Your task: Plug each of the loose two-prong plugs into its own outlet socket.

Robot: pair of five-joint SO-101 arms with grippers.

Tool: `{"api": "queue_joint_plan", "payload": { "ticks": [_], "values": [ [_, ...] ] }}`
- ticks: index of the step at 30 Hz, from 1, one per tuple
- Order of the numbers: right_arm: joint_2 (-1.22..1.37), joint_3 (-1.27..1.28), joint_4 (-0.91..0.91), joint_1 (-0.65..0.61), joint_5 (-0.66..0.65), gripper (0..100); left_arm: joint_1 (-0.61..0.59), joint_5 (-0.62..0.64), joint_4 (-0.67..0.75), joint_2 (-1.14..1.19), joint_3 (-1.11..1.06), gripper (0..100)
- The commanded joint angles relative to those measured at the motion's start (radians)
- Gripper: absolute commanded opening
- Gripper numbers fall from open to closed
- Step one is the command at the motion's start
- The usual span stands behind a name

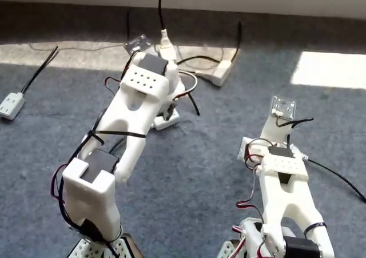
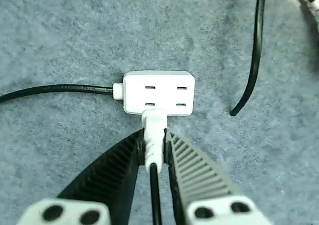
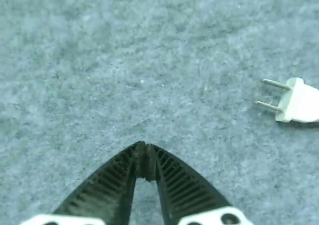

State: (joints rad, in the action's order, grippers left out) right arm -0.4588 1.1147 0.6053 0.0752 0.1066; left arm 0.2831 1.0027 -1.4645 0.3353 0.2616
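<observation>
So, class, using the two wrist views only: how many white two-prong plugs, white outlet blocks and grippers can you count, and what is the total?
White two-prong plugs: 2 (held plug in the left gripper; loose plug lying free)
White outlet blocks: 1 (outlet block)
Grippers: 2 (left gripper; right gripper)
Total: 5

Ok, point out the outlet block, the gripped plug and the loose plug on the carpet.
outlet block (image 2: 163, 96), left wrist view, centre of its slotted face.
gripped plug (image 2: 153, 135), left wrist view, its white body.
loose plug (image 3: 300, 101), right wrist view, white body behind prongs.
</observation>
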Motion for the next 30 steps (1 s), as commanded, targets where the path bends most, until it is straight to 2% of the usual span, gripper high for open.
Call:
{"api": "queue_joint_plan", "payload": {
  "ticks": [1,8,16,27,30],
  "values": [
    [-0.024,-0.001,-0.015,-0.03,0.006,0.9,-0.005,0.037,0.018,-0.008,0.031,1],
    [-0.024,0.001,-0.015,-0.041,0.005,0.9,-0.008,0.032,0.189,-0.008,-0.047,1],
    [-0.024,0.033,-0.062,-0.041,0.005,0.9,-0.004,0.031,0.264,-0.008,-0.127,1],
    [-0.027,0.038,-0.064,-0.041,0.005,0.9,0.015,0.029,0.267,-0.012,-0.143,1],
    [-0.031,0.039,-0.064,-0.041,0.005,0.9,0.047,-0.038,0.267,-0.018,-0.137,1]
  ]
}}
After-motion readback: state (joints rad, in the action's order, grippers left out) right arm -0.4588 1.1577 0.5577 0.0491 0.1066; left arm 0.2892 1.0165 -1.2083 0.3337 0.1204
